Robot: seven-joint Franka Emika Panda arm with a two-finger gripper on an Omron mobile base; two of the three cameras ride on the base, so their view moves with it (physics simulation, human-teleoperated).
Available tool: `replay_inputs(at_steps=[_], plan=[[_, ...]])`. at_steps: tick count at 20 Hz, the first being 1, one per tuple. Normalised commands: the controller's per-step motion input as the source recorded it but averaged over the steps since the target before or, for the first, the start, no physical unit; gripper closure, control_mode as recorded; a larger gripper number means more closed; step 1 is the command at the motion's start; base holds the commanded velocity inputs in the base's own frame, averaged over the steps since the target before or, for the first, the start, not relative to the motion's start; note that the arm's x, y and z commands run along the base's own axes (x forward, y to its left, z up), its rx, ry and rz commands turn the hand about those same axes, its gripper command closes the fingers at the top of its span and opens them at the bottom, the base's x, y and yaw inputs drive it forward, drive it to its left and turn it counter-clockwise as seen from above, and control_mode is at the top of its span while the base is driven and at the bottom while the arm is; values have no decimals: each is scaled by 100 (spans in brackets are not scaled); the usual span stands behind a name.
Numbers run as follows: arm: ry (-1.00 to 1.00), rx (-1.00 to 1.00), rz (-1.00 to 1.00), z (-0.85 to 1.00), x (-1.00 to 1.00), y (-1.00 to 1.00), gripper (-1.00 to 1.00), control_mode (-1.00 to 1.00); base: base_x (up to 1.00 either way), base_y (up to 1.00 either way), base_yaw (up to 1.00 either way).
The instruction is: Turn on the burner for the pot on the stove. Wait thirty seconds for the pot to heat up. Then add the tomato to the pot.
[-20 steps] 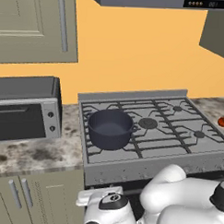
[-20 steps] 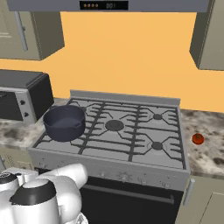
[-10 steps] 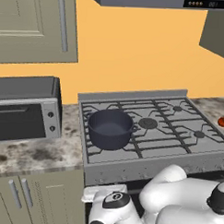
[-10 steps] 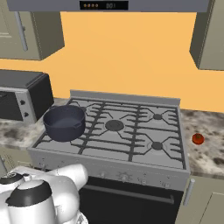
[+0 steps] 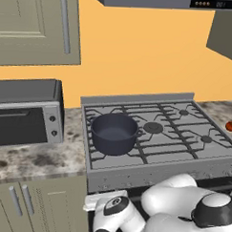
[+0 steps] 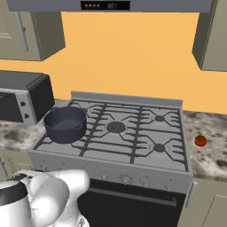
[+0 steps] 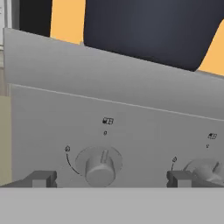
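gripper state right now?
Gripper: open, holding nothing; its fingertips straddle a stove knob without touching it.

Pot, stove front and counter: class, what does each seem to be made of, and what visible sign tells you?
Pot: dark matte metal, probably; even charcoal-blue sheen.
Stove front: brushed steel, apparently; flat grey panel with matching knob.
Counter: polished stone, perhaps granite; mottled brown-grey speckle.
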Motion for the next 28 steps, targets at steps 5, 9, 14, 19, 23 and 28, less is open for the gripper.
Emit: replay_inputs(at_steps=[5, 9, 14, 19, 23, 28], plan=[[0, 0, 13, -38, 67, -59, -100, -100, 0, 0, 0], [-1, 0, 6, -23, 80, -30, -100, -100, 0, 0, 0], [-2, 0, 1, -6, 31, -4, -100, -100, 0, 0, 0], [-1, 0, 0, 0, 0, 0, -100, -100, 0, 0, 0], [-1, 0, 0, 0, -7, 1, -100, -100, 0, 0, 0], [-4, 0, 0, 4, 0, 0, -100, -100, 0, 0, 0]])
